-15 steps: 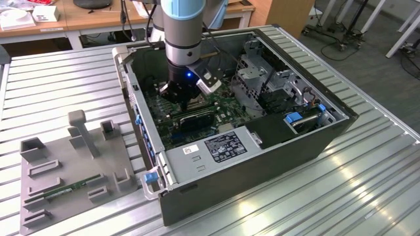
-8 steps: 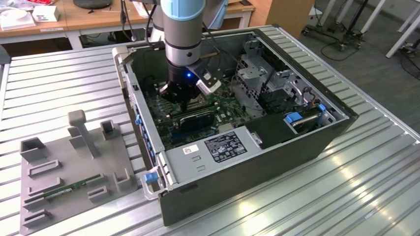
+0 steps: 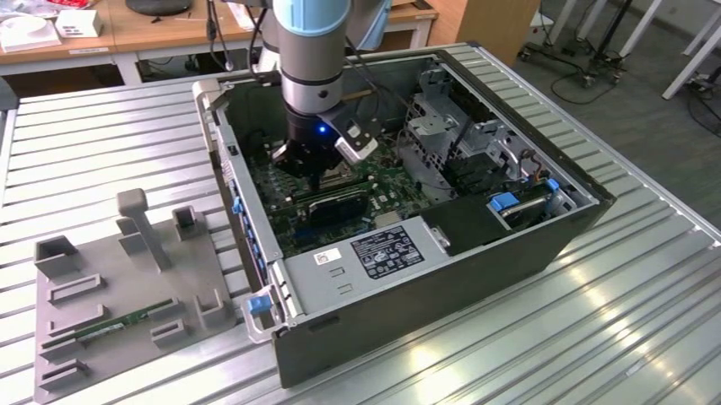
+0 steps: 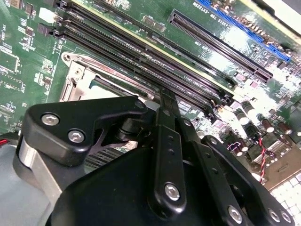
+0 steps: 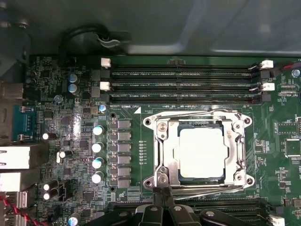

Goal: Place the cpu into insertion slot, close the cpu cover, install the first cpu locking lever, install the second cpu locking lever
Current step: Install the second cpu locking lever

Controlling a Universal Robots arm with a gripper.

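In the first wrist view the cpu (image 5: 200,153) lies flat in the insertion slot (image 5: 200,149) on the green motherboard. The silver cpu cover (image 5: 164,150) is down around it, and the chip's pale face shows through the window. Thin wire locking levers run along two opposite sides of the socket (image 5: 197,113) (image 5: 207,188). My gripper (image 5: 162,194) stands at the socket's edge beside one lever, fingers together with nothing seen between them. The second wrist view has the fingers (image 4: 167,106) just past the socket frame (image 4: 77,77). In the exterior view the gripper (image 3: 310,164) reaches down into the open computer case.
Long black memory slots (image 5: 183,84) flank the socket, and capacitors (image 5: 98,150) stand beside it. The case walls (image 3: 242,211), drive cage (image 3: 434,126) and power supply (image 3: 372,253) ring the board. A grey fixture (image 3: 113,287) holding a memory stick lies on the ribbed table at the exterior view's left.
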